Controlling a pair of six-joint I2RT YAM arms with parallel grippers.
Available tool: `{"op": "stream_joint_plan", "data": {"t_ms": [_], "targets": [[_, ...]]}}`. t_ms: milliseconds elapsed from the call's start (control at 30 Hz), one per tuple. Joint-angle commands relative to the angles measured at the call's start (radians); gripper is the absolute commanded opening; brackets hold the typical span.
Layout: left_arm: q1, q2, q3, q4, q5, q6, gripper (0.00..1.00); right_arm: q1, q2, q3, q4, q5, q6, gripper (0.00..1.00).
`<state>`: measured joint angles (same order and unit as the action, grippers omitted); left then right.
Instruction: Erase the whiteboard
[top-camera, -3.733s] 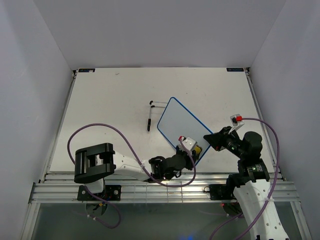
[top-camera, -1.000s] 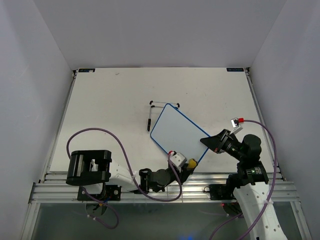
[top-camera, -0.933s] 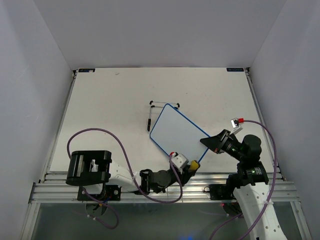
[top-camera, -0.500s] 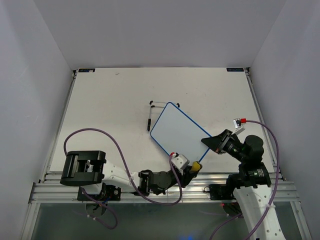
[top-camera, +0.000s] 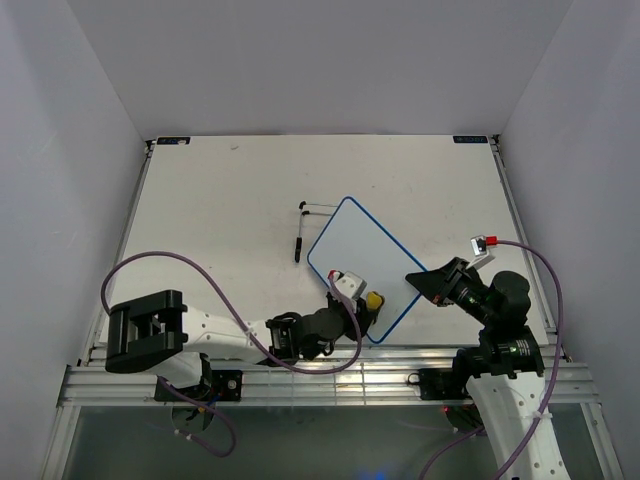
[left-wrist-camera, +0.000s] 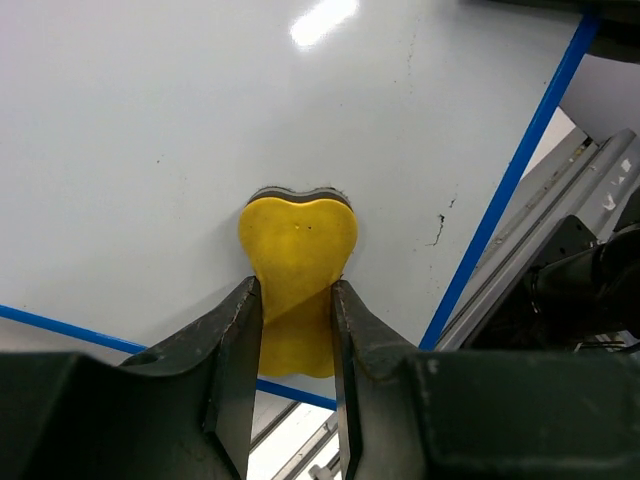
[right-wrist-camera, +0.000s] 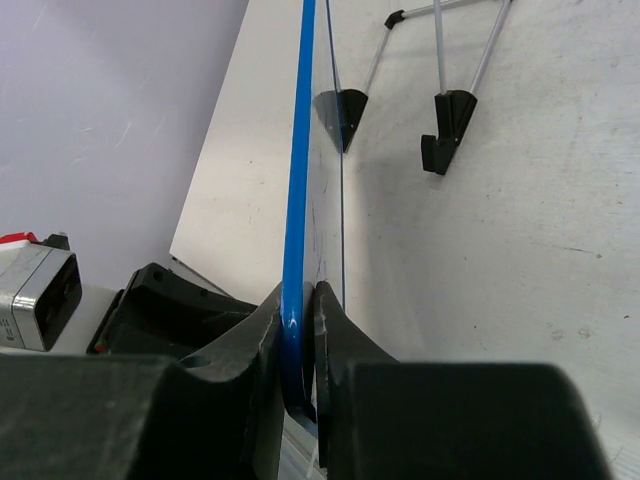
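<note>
Held up above one white table is the whiteboard, skewed just right of centre toward the near edge, its face white but for a few tiny dark specks near the blue frame. The right gripper is clamped tight on the frame's right-hand edge, while the left gripper pinches a yellow eraser whose pad presses against the board's near part. Two thin black feet stick out past the board's far-left corner onto the table.
</note>
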<state>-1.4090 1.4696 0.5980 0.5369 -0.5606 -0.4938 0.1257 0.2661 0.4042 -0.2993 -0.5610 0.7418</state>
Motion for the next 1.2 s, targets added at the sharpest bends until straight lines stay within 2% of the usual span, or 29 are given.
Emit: {"op": "stream_joint_plan", "data": {"t_ms": [0,467,733,967,1167], "targets": [[0.022,0.041,0.063,-0.103,0.019,0.041,0.00,0.014,-0.018,0.090,0.074,-0.134,0.102,0.08],[-0.079,0.187,0.247,-0.075,0.070,0.110,0.00,0.014,-0.013,0.084,0.080,-0.134,0.103,0.08],[-0.090,0.202,0.269,-0.060,0.137,0.129,0.00,0.014,-0.015,0.077,0.086,-0.137,0.105,0.08],[-0.088,0.114,0.209,-0.028,0.128,0.185,0.00,0.014,-0.014,0.067,0.089,-0.139,0.102,0.08],[-0.051,-0.069,0.097,-0.051,-0.027,0.170,0.00,0.012,-0.018,0.070,0.059,-0.108,0.064,0.08]]}}
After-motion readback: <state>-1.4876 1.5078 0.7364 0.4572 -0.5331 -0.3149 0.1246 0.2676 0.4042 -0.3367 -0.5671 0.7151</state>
